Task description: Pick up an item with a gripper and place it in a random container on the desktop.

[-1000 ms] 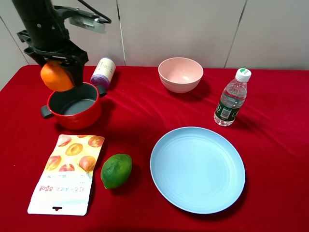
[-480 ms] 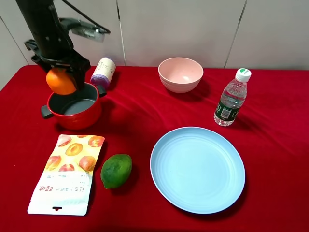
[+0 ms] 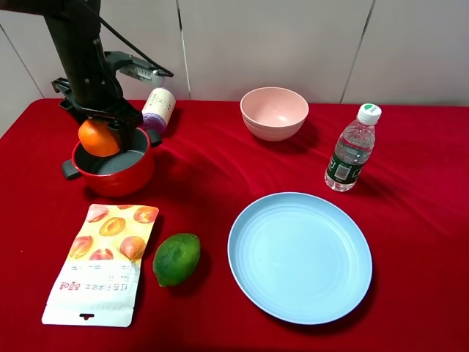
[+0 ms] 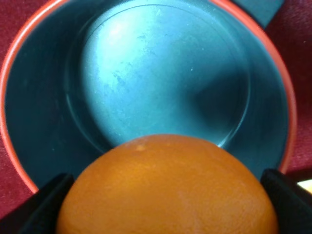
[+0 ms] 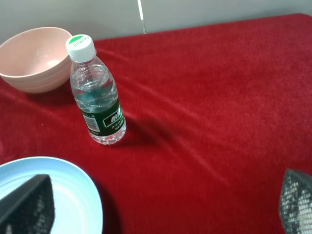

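Left wrist: round, dimpled orange mandarin [image 4: 165,187]

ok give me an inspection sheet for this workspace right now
surface: flat tabletop under bright red cloth, slightly wrinkled
job's things: round orange mandarin held over the mouth of the small red cooking pot; pot otherwise empty
clutter: pink bowl, clear plastic water bottle, light blue plate, green lime, printed snack pouch, white-and-purple cylinder lying beside the pot
grippers: left jaws shut on the mandarin; right jaws open, holding nothing, off to the side
cables: black cable looping off the left arm
surroundings: pale panelled wall behind; nothing else seen
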Robot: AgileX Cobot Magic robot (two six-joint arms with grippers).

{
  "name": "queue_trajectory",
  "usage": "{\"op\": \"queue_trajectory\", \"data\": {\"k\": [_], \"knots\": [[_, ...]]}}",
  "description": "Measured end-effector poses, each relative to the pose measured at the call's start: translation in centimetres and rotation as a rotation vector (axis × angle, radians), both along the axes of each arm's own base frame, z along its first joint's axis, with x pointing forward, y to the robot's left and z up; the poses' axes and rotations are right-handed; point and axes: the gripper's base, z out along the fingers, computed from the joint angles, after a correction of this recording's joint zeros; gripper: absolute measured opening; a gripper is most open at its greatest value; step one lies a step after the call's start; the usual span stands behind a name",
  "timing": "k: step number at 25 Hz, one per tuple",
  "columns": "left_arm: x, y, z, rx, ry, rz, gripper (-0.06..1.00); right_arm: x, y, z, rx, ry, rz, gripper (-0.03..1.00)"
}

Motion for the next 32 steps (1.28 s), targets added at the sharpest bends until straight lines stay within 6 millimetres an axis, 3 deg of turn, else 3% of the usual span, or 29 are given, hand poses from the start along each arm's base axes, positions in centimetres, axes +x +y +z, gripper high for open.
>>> {"op": "queue_trajectory", "data": {"k": [13, 20, 32], "knots": [[0.55, -0.13, -0.66, -0.005, -0.031, -0.009, 0.74, 0.00, 0.00, 0.00, 0.000, 0.000, 0.000, 0.69], [0.58, -0.11, -0.66, -0.003, -0.035, -0.011, 0.97, 0.00, 0.00, 0.00, 0.000, 0.000, 0.000, 0.69], [0.52, -0.09, -0.43, -0.004, -0.037, -0.010, 0.99, 0.00, 0.00, 0.00, 0.000, 0.000, 0.000, 0.69]]}}
